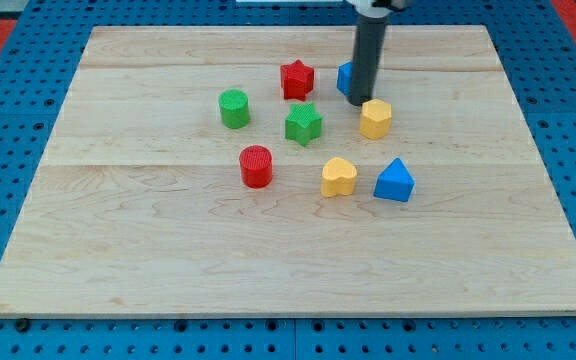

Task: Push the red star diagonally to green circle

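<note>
The red star [297,79] sits near the view's top centre of the wooden board [168,250]. The green circle [234,108], a short cylinder, stands to its lower left, a small gap away. My rod comes down from the view's top, and my tip [360,102] rests on the board to the right of the red star, just left of the yellow hexagon [375,118]. The rod partly hides a blue block [345,78] behind it. My tip does not touch the red star.
A green star [304,124] lies below the red star. A red cylinder [256,166], a yellow heart [338,176] and a blue triangle block [395,181] sit lower down. Blue pegboard [28,40] surrounds the board.
</note>
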